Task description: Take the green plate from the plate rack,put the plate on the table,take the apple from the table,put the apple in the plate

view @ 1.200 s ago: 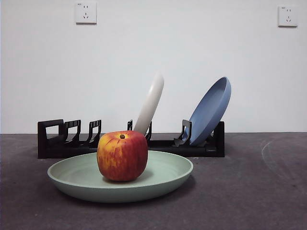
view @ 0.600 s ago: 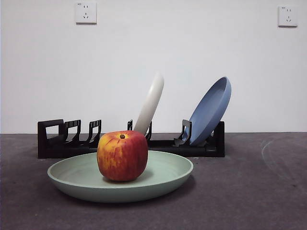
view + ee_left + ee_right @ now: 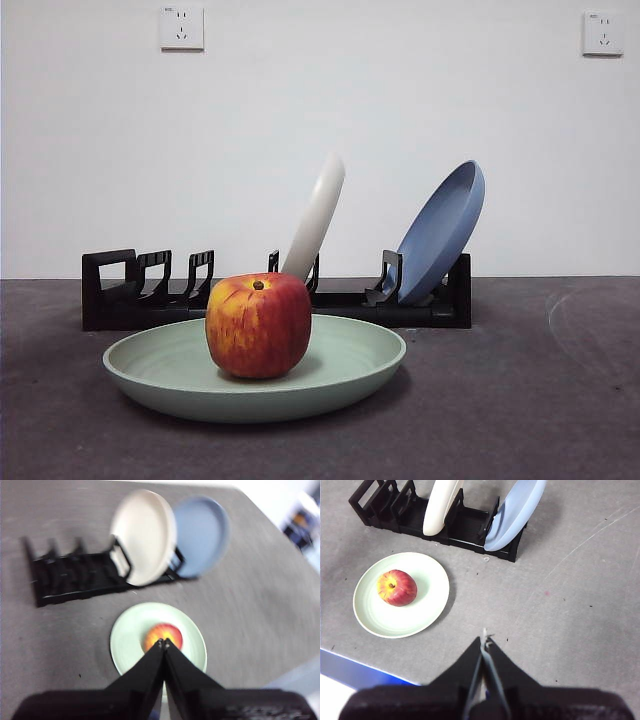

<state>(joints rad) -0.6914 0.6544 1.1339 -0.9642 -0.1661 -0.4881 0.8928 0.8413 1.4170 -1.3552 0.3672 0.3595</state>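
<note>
— Apple [image 3: 258,326]?
— Sitting upright inside the green plate [image 3: 340,385], a little off centre, stem dimple up.

— And the plate?
— Flat on the dark grey table [image 3: 540,400], just in front of the black plate rack [image 3: 140,300].

— Still loaded, that rack?
— Holding a cream-white plate [image 3: 318,215] and a blue plate [image 3: 443,230], both leaning; slots at the handle end bare.

— Left gripper [image 3: 163,641]?
— High above the apple and plate, jaws pressed together, gripping nothing.

— Right gripper [image 3: 485,639]?
— Also raised, over bare table well apart from the plate, jaws closed tip to tip, nothing between them.

— Anything else?
— Two wall sockets [image 3: 181,27] on the white wall behind.
</note>
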